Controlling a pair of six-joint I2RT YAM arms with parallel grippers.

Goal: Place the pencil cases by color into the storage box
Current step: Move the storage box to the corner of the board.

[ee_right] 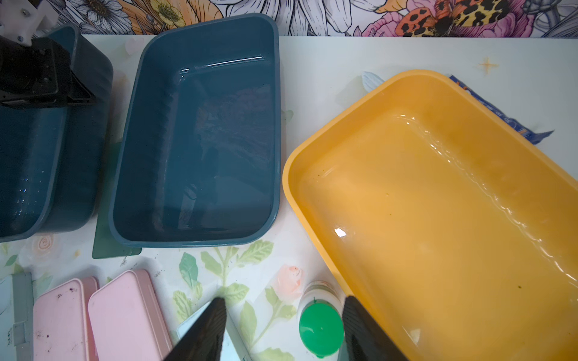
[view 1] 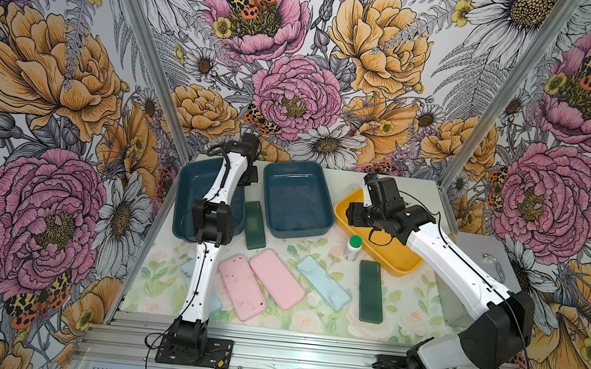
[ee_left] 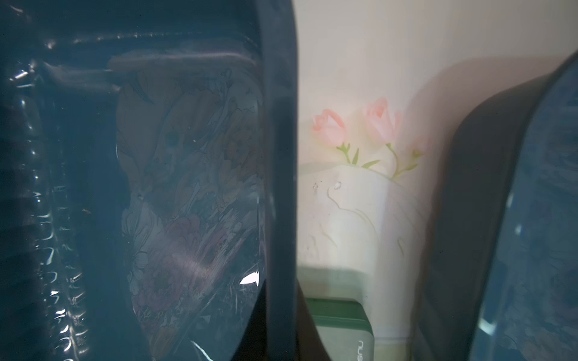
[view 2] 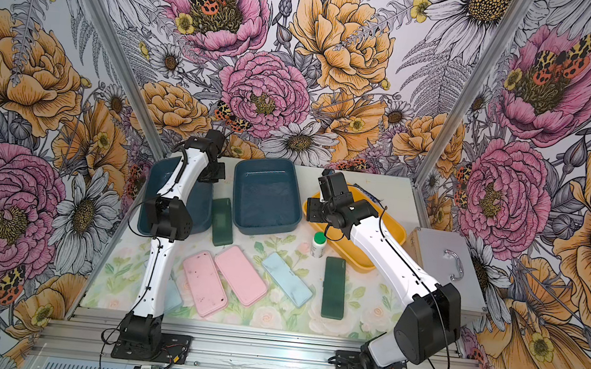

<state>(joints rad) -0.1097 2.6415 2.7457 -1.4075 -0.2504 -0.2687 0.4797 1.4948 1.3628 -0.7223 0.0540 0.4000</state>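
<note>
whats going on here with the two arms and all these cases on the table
A two-arm robot is sorting pencil cases by color into bins, and none is in one yet. The pink cases, dark green cases and light blue cases all lie on the table. The left gripper is shut, over the rim of the left blue bin. The right gripper is open and empty, raised near the yellow bin.

Six pencil cases lay flat, all outside boxes. First dark green case [view 1: 255, 225] lay between left teal box [view 1: 183, 196] and middle teal box [view 1: 296, 200]. Second dark green case [view 1: 371, 291] lay just beside yellow box [view 1: 390, 264]. Left pink case [view 1: 242, 287] and right pink case [view 1: 276, 279] lay side by side. First light blue case [view 1: 323, 283] lay between pink pair and second green. Second light blue case [view 1: 185, 268] was partly hidden.
</note>
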